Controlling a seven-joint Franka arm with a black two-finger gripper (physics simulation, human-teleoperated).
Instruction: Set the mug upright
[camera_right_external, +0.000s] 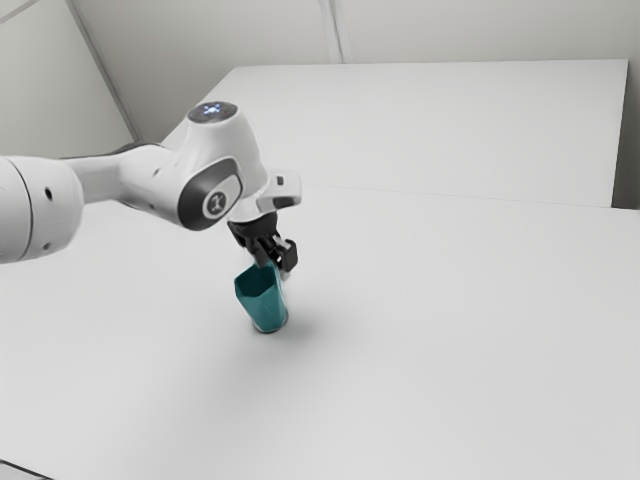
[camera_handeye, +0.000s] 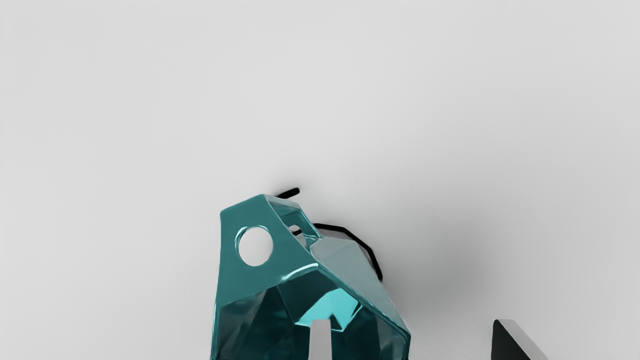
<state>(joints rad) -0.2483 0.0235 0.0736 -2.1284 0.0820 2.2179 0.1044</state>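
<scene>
The mug (camera_right_external: 264, 306) is teal, the table (camera_right_external: 450, 330) plain pale grey.

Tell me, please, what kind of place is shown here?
Probably a simulated robot test room: a robot arm reaches over a plain white table to a teal mug, with a pale wall behind.

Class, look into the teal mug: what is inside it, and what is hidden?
In the wrist view, the mug shows faceted inner walls and a brighter teal patch. One fingertip crosses the opening, covering what is behind it; whether it dips below the rim is unclear.
</scene>
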